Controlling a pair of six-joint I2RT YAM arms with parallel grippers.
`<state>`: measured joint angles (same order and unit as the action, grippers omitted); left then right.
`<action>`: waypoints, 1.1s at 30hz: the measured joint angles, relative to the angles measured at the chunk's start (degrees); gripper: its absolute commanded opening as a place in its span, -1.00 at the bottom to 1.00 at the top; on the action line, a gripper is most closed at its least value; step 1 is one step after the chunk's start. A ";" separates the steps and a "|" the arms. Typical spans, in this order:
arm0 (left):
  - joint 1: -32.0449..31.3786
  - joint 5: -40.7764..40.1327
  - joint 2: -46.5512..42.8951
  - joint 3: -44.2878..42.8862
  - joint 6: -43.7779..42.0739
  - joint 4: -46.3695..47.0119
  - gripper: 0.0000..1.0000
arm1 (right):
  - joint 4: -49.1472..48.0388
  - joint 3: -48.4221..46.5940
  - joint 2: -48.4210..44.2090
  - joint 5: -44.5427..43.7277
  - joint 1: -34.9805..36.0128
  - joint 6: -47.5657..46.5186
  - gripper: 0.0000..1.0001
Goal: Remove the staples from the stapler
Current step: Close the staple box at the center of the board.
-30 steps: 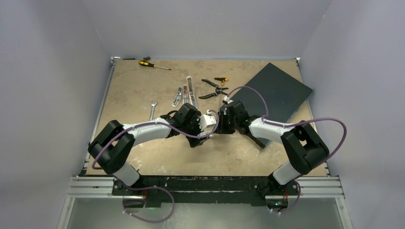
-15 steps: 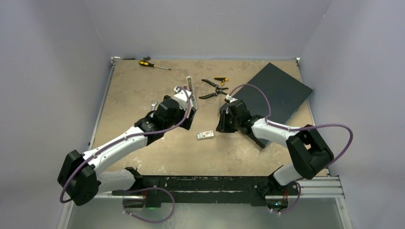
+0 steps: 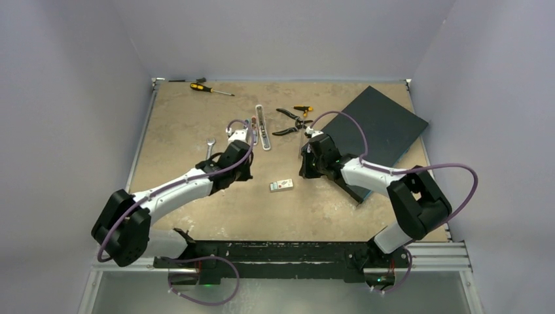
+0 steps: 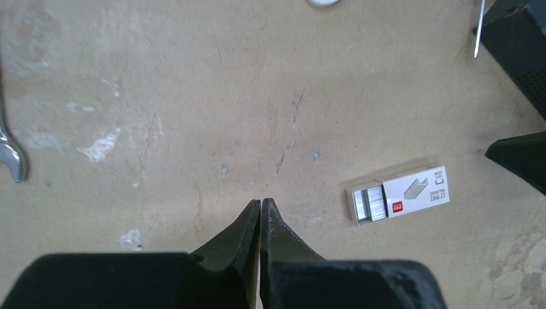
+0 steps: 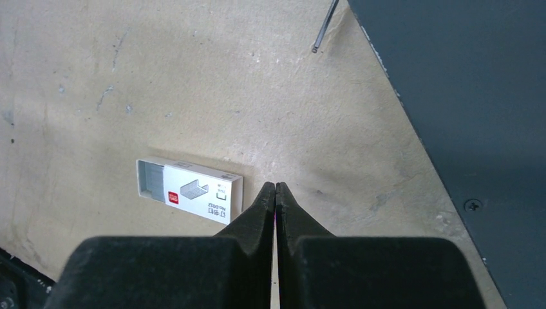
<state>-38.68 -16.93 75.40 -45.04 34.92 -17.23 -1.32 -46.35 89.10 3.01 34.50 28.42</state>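
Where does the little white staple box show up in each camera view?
Top external: white box at mid-table, left of the dark board.
Left wrist: box right of centre, lower half.
Right wrist: box left of centre, lower half.
Shared landmark: the dark board, rightward of the box in all three.

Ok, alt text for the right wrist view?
The black right gripper is shut over a beige table, beside a small white cardboard box slid open on grey staples. A dark slate panel fills the upper right.
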 measured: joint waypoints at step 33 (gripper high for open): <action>-10.08 -1.90 14.45 3.65 14.16 12.87 -1.00 | 5.42 -6.38 8.13 -5.03 7.23 -1.42 -1.00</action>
<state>-48.75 -18.83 89.84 -41.39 49.08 -4.36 4.10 -52.73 97.23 -2.02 41.74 27.00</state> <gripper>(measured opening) 0.002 0.004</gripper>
